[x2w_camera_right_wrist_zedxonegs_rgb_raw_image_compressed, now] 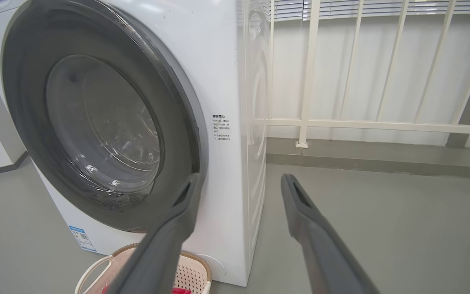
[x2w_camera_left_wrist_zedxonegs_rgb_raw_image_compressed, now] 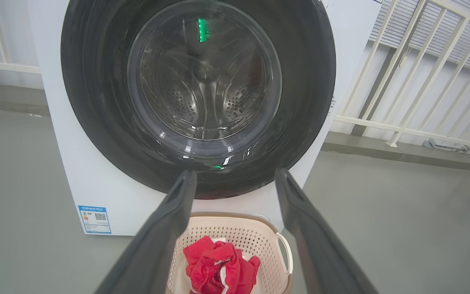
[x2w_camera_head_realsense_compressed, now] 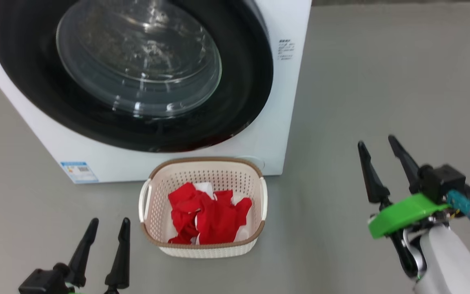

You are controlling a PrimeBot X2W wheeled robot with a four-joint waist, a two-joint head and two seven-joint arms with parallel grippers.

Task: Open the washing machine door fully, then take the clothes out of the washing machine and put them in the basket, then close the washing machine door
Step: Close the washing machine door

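Washing machine door (x2w_camera_head_realsense_compressed: 251, 81) is glossy black plastic around clear shiny glass, and the washing machine (x2w_camera_head_realsense_compressed: 276, 134) body is smooth white gloss. Basket (x2w_camera_head_realsense_compressed: 218, 175) is matt cream plastic with a woven-look brown rim. Clothes (x2w_camera_head_realsense_compressed: 214, 218): soft crumpled red cloth. Floor (x2w_camera_head_realsense_compressed: 382, 81) is dull grey.

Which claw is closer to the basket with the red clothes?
The left claw, low beside the basket; the right claw stands farther off across the floor.

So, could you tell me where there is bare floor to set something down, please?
Widest bare floor: right of the basket and washing machine, up to the right tool. A smaller patch lies between the basket and the left tool. Crowded: the basket, holding clothes, sits close under the door.
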